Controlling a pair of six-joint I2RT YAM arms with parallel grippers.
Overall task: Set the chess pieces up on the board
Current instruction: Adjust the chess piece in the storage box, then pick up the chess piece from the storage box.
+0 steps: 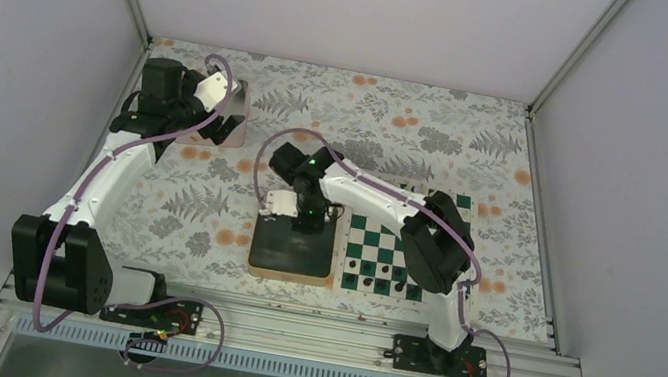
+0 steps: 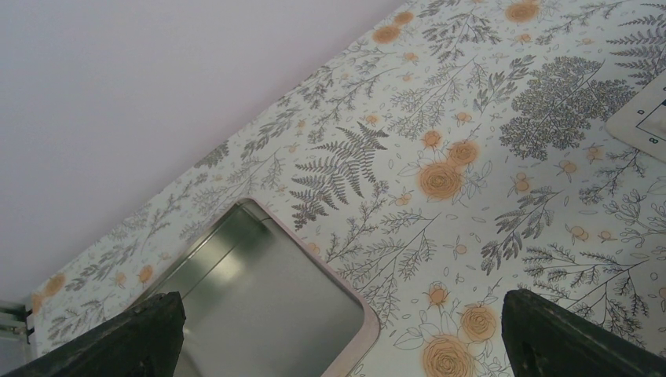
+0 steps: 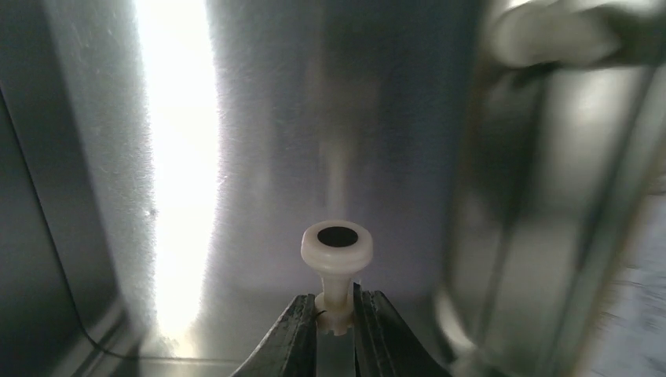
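Observation:
My right gripper (image 3: pixel 336 310) is shut on a tiny white chess piece (image 3: pixel 338 247), gripping it by its upper part so its round base with a dark centre faces the camera. It hangs inside the gold-rimmed tray (image 1: pixel 288 274), whose metal floor (image 3: pixel 259 118) fills the right wrist view. In the top view the right gripper (image 1: pixel 305 219) is over the tray's far end. The green and white board (image 1: pixel 380 244) lies just right of the tray, partly hidden by the right arm. My left gripper (image 2: pixel 345 349) is open and empty at the far left (image 1: pixel 209 123).
A shallow metal lid (image 2: pixel 267 306) with a pinkish rim lies under the left gripper, also seen in the top view (image 1: pixel 233 112). Tiny black pieces (image 1: pixel 366 281) stand along the board's near rows. A blurred white piece (image 3: pixel 550 35) lies in the tray. A board corner (image 2: pixel 640 122) shows.

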